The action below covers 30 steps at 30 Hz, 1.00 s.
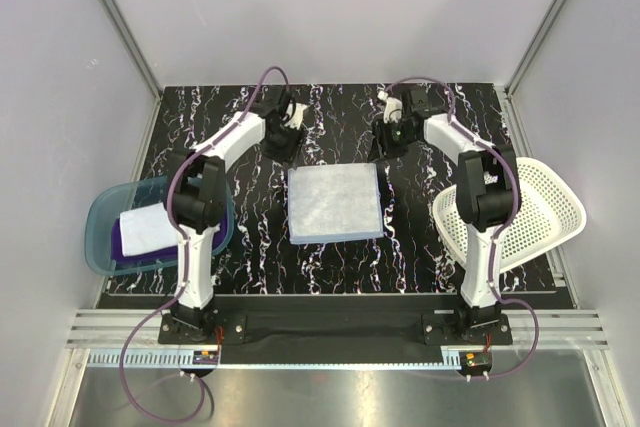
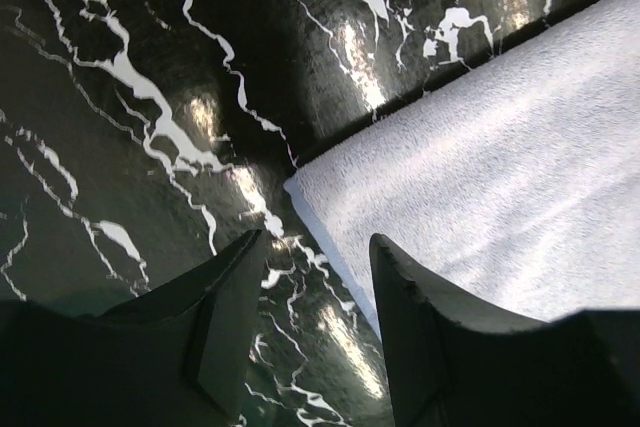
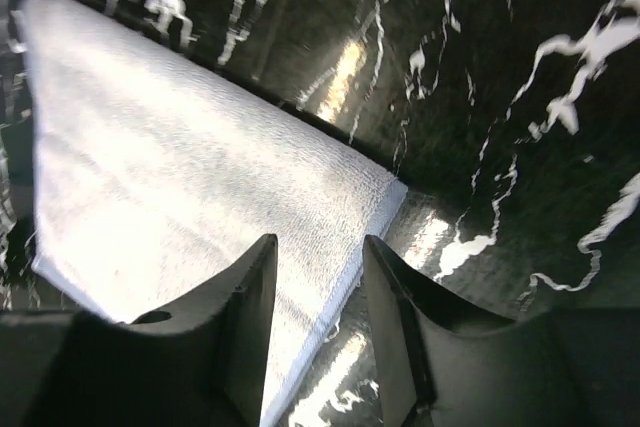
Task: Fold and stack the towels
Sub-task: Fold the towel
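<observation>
Top external view: the folded light blue towel [image 1: 335, 204] lies at 5 o'clock from the left gripper [image 1: 285, 147] and 7 o'clock from the right gripper [image 1: 388, 145], both half-open and empty.

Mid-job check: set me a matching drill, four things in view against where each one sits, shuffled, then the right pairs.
Things:
1. light blue towel
2. white basket
3. teal tub
4. purple towel

Places:
A. far right side
B. centre, lying flat
C. inside the tub, under a white towel
D. far left side

Pairs: 1-B, 2-A, 3-D, 4-C
</observation>
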Each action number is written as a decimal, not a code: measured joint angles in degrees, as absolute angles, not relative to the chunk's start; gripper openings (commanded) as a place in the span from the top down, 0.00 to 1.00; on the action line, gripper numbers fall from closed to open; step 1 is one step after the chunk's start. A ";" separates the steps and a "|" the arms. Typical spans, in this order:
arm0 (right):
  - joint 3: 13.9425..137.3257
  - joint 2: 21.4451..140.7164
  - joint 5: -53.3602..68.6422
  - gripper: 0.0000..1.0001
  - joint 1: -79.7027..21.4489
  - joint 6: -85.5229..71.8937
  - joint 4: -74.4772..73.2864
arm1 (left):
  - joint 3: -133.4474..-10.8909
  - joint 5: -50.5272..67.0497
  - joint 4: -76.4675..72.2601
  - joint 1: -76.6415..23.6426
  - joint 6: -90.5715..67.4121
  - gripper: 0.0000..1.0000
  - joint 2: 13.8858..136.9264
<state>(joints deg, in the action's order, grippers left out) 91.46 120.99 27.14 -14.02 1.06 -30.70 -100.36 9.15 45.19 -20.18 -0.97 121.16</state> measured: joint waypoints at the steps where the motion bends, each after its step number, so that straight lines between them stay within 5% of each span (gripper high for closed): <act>1: 93.01 121.10 28.71 0.53 -13.45 2.28 -31.77 | -100.97 9.41 45.41 -20.18 -0.01 0.49 122.06; 9: 105.73 125.69 37.78 0.65 -10.35 11.18 -38.44 | -106.13 11.55 47.48 -19.94 4.91 0.54 128.95; 30: 120.62 142.58 46.63 0.53 -8.93 22.55 -55.79 | -110.56 23.51 52.12 -17.50 12.71 0.55 133.14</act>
<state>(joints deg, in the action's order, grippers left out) 120.62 142.58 46.63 -8.93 22.55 -55.79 -110.56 23.51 52.12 -17.50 12.71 133.14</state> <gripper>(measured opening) 0.470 0.438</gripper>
